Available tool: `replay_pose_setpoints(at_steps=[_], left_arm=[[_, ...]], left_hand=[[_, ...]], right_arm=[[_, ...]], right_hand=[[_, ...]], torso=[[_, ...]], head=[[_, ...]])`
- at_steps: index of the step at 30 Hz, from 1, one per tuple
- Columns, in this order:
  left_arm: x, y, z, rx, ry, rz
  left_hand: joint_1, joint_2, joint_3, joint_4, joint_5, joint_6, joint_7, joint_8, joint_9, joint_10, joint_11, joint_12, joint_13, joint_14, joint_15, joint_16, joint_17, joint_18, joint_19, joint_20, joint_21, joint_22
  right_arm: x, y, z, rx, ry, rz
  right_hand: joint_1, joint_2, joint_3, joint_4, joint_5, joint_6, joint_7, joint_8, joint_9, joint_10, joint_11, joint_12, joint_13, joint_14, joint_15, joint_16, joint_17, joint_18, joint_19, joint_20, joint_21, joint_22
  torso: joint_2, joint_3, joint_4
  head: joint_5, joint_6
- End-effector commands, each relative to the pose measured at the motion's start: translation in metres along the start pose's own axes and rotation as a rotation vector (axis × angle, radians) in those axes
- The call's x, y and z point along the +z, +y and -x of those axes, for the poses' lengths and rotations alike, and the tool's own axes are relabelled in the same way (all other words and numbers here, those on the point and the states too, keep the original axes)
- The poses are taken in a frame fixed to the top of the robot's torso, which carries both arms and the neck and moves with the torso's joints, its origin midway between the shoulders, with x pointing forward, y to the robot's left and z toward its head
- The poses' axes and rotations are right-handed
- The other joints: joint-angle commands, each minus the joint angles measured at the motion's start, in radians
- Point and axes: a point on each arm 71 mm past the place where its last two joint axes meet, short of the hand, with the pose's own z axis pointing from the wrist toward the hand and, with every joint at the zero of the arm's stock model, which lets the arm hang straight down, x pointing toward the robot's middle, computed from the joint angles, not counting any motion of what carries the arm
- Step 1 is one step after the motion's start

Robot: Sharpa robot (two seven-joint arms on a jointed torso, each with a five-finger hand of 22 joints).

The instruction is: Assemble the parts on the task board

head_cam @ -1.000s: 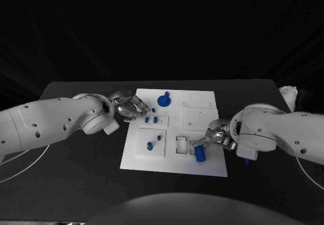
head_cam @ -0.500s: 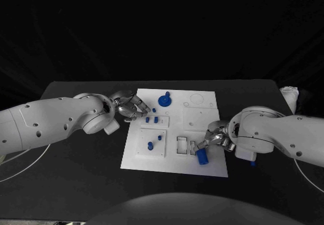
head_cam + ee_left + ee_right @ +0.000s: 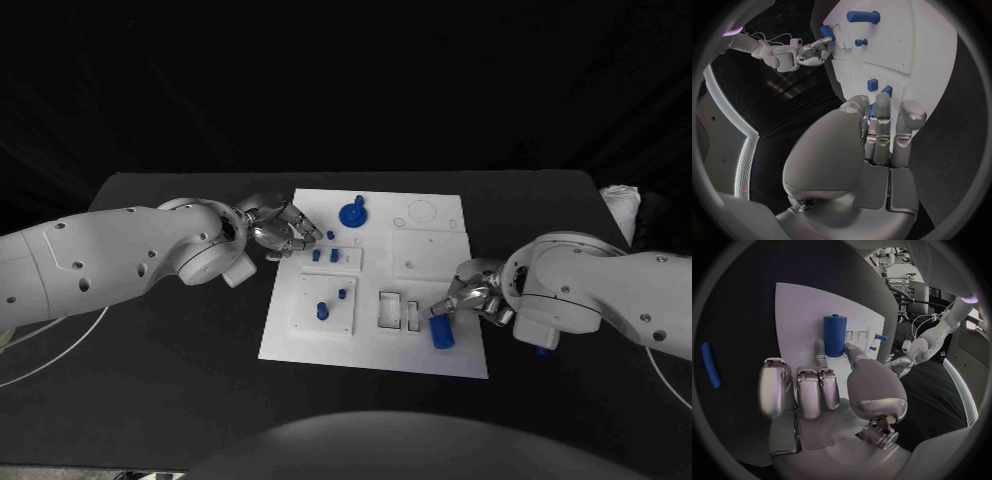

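Black tabletop is carrying the white task board at its middle. At the board's right edge the right hand is pinching a blue cylinder between thumb and fingertip — its other fingers are lying curled beside it — and the cylinder is hanging in the air over the board's near right part, next to a recessed slot block. At the board's left edge the left hand is hovering with fingers curled in, holding nothing, just beside two small blue pegs. Farther back a blue knob is sitting on the board.
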Motion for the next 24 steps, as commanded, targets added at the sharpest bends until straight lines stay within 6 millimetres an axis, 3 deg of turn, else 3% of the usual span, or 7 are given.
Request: replay_pose_setpoints(at_steps=[1, 12, 24], left_arm=[[0.000, -0.001, -0.002, 0.003, 0.020, 0.000], [0.001, -0.001, -0.003, 0.004, 0.026, 0.003], [0.002, -0.001, -0.004, 0.005, 0.034, 0.009]], left_hand=[[-0.008, 0.004, 0.006, 0.000, 0.005, -0.001, 0.008, 0.005, 0.001, 0.006, 0.002, 0.003, -0.001, -0.007, 0.000, -0.001, -0.002, 0.014, -0.007, 0.001, -0.006, 0.114], [-0.007, 0.005, 0.007, -0.001, 0.006, -0.001, 0.008, 0.005, 0.001, 0.006, 0.002, 0.003, -0.001, -0.007, 0.000, -0.001, -0.002, 0.014, -0.007, 0.001, -0.007, 0.114], [-0.007, 0.005, 0.007, -0.001, 0.006, -0.001, 0.008, 0.005, 0.001, 0.006, 0.002, 0.003, -0.001, -0.007, 0.000, -0.001, -0.002, 0.014, -0.008, 0.001, -0.007, 0.113]], right_arm=[[-0.003, -0.005, 0.002, 0.039, -0.019, -0.017], [-0.026, 0.012, 0.024, 0.081, -0.057, 0.033], [-0.020, 0.037, 0.025, 0.113, -0.017, 0.062]], right_hand=[[0.006, 0.021, 0.105, -0.096, 0.061, -0.062, -0.071, 0.007, 0.019, 0.108, -0.012, 0.004, 0.263, 0.104, -0.010, 0.003, 0.263, 0.006, 0.014, -0.007, -0.006, 0.195], [-0.014, 0.016, 0.114, -0.085, 0.045, -0.056, -0.072, 0.001, 0.018, 0.108, -0.014, 0.004, 0.263, 0.104, -0.011, 0.003, 0.263, 0.005, 0.015, -0.009, -0.006, 0.196], [-0.032, 0.008, 0.125, -0.073, 0.010, -0.055, -0.069, -0.017, 0.008, 0.108, -0.012, 0.004, 0.263, 0.104, -0.010, 0.003, 0.263, 0.005, 0.015, -0.009, -0.008, 0.196]], torso=[[0.000, -0.0002, -0.0001], [-0.001, -0.0003, 0.0006], [0.000, -0.0008, 0.0001]], head=[[0.000, 0.000], [-0.002, 0.000], [0.001, 0.000]])
